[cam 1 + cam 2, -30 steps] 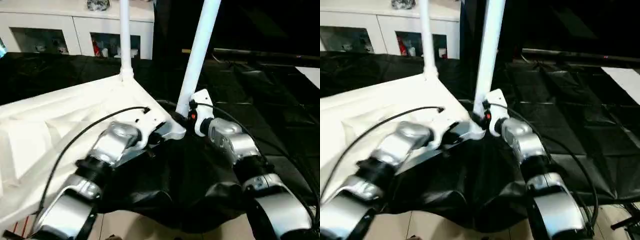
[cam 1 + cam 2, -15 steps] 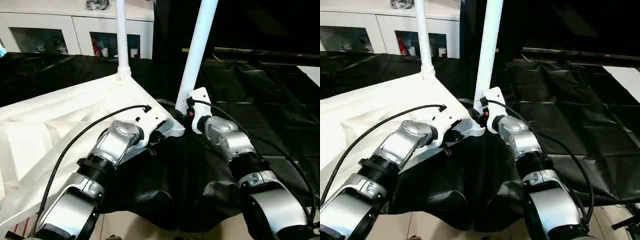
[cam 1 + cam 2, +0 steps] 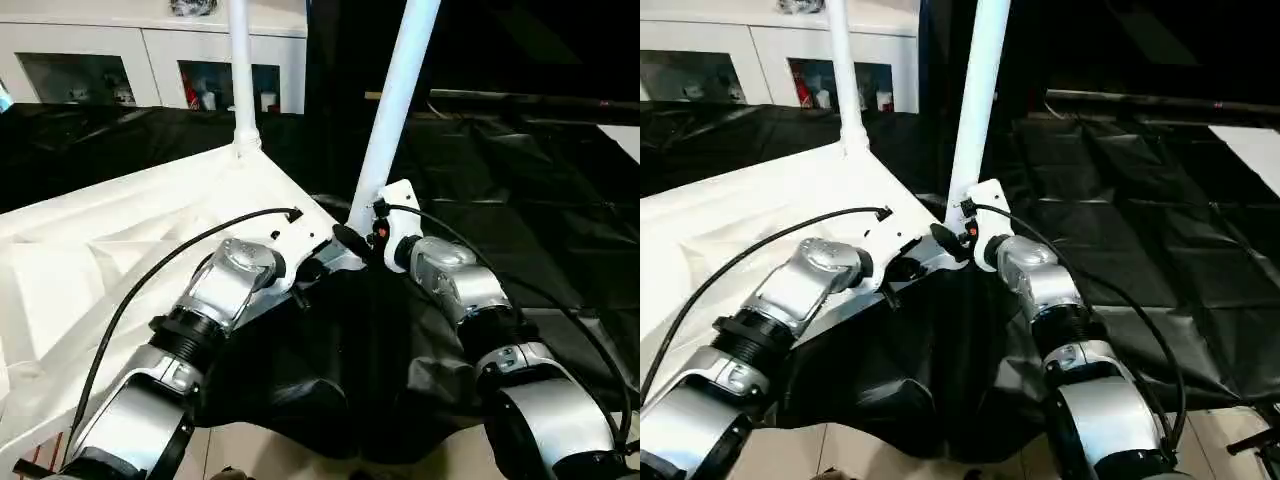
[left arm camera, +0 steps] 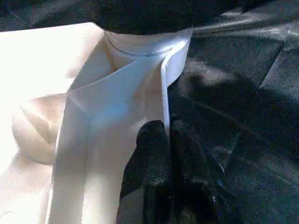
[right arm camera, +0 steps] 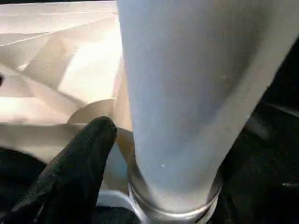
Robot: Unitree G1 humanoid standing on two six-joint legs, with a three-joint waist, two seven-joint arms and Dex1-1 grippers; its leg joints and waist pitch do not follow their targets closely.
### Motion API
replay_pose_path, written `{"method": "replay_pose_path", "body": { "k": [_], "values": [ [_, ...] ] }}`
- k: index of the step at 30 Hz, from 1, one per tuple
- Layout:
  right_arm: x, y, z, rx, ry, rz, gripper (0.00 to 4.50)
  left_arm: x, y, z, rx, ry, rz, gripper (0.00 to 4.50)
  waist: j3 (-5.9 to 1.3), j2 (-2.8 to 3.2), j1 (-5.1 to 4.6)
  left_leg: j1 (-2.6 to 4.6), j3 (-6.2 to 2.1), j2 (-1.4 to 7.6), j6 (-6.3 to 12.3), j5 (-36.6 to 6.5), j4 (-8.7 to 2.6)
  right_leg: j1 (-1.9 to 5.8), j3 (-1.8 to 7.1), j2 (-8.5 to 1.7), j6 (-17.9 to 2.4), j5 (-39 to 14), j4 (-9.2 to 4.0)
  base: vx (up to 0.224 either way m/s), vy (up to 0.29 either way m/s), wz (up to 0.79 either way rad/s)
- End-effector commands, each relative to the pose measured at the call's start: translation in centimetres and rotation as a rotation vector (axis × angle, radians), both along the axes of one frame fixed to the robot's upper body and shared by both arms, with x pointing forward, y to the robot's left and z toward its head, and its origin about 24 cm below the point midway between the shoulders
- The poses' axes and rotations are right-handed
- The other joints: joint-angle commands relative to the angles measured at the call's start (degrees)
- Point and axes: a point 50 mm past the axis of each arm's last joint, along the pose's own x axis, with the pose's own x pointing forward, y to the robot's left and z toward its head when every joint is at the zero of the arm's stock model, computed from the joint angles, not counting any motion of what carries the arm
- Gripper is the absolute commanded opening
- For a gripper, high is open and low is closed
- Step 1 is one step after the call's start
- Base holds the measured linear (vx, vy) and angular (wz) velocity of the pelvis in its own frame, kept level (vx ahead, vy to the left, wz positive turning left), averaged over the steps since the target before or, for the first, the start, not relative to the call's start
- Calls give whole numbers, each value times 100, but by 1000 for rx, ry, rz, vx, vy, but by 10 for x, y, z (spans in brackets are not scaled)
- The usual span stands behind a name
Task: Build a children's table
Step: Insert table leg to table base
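Watching near white tapered plastic leg (image 3: pixel 392 110) upright in corner socket of upturned white ribbed tabletop (image 3: pixel 90 250) on black-draped worktop (image 3: pixel 520 220). R claw (image 5: pixel 122 144) spread beside its base, grasping nothing; L claw (image 4: pixel 169 140) clenched on tabletop rim. Risk as I see it: leg not fully seated, w/ no grip it could tip.

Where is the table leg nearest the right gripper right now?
In the left eye view, the near leg stands in the corner socket of the upturned tabletop, just beside the right gripper, with the second leg farther back to its left.
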Motion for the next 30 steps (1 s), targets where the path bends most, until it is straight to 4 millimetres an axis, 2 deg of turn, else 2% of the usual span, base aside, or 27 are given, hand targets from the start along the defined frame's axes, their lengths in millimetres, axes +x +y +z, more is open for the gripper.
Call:
{"method": "replay_pose_path", "body": {
  "k": [1, 2, 3, 4, 5, 6, 7, 9, 10, 13, 16, 18, 25, 30],
  "values": [
    [-10, 6, -8, -3, 41, 98, 398, 4, -10, 23, -37, -114, -86, 0, -410, 60, 56, 78, -59, 208, 43, -2213, -449, 213, 403, -469, -564, -2562, -461, 0, 0, 0],
    [-12, 3, -6, -4, 31, 123, 398, 2, -9, 22, -38, -112, -105, 0, -417, 56, 76, 56, -41, 216, 61, -2013, -454, 221, 431, -465, -682, -2282, -412, 0, 0, 0],
    [-13, 0, -5, -8, 23, 145, 398, 1, -8, 22, -38, -109, -113, 0, -424, 51, 90, 44, -30, 210, 74, -1912, -450, 236, 439, -461, -718, -2170, -394, 0, 0, 0],
    [-15, -3, -3, -11, 15, 167, 398, 1, -7, 21, -37, -107, -122, 0, -448, 35, 129, 19, -3, 201, 121, -1637, -433, 253, 469, -457, -787, -1908, -338, 0, 0, 0],
    [-17, -7, -2, -15, 11, 195, 398, -1, -5, 20, -38, -108, -142, 0, -456, 23, 176, 48, 29, 203, 181, -1467, -415, 225, 490, -451, -845, -1807, -328, 0, 0, 0],
    [-18, -9, -1, -16, 10, 204, 398, -1, -5, 20, -38, -108, -150, 0, -460, 4, 188, 31, 40, 190, 211, -1364, -404, 245, 499, -440, -869, -1718, -308, 0, 0, 0],
    [-20, -13, 1, -18, 6, 227, 398, -3, -3, 20, -39, -106, -171, 0, -500, 2, 216, -46, 47, 185, 284, -1024, -399, 309, 508, -427, -920, -1402, -222, 0, 0, 0],
    [-22, -18, 3, -25, -1, 258, 398, -4, -2, 19, -42, -99, -191, 0, -518, 17, 260, -34, 66, 195, 351, -772, -379, 280, 524, -418, -986, -1063, -184, 0, 0, 0],
    [-25, -22, 5, -36, -5, 283, 398, -6, 1, 18, -42, -92, -213, 0, -496, 7, 300, -44, 78, 190, 400, -696, -368, 268, 531, -406, -1069, -898, -157, 0, 0, 0],
    [-29, -28, 7, -60, -6, 330, 398, -11, 4, 16, -46, -72, -267, 0, -490, 15, 332, -40, 84, 190, 389, -796, -370, 272, 526, -413, -1033, -1081, -167, 0, 0, 0],
    [-36, -36, 9, -88, 4, 397, 398, -18, 9, 14, -47, -49, -344, 0, -464, 34, 357, -18, 76, 204, 308, -999, -387, 256, 514, -402, -870, -1526, -228, 0, 0, 0],
    [-39, -38, 10, -101, 5, 422, 398, -21, 10, 14, -50, -44, -374, 0, -462, 21, 358, -11, 77, 207, 258, -1088, -390, 251, 513, -404, -812, -1671, -245, 0, 0, 0],
    [-53, -42, 11, -167, 13, 569, 398, -35, 17, 11, -48, -6, -512, 0, -454, 14, 416, 23, 76, 223, 198, -1222, -395, 225, 526, -400, -797, -1815, -249, 0, 0, 0],
    [-58, -41, 9, -179, 18, 611, 398, -40, 20, 10, -40, 8, -545, 0, -463, 5, 425, 12, 75, 222, 181, -1183, -386, 229, 529, -399, -821, -1716, -228, 0, 0, 0]
  ]
}}
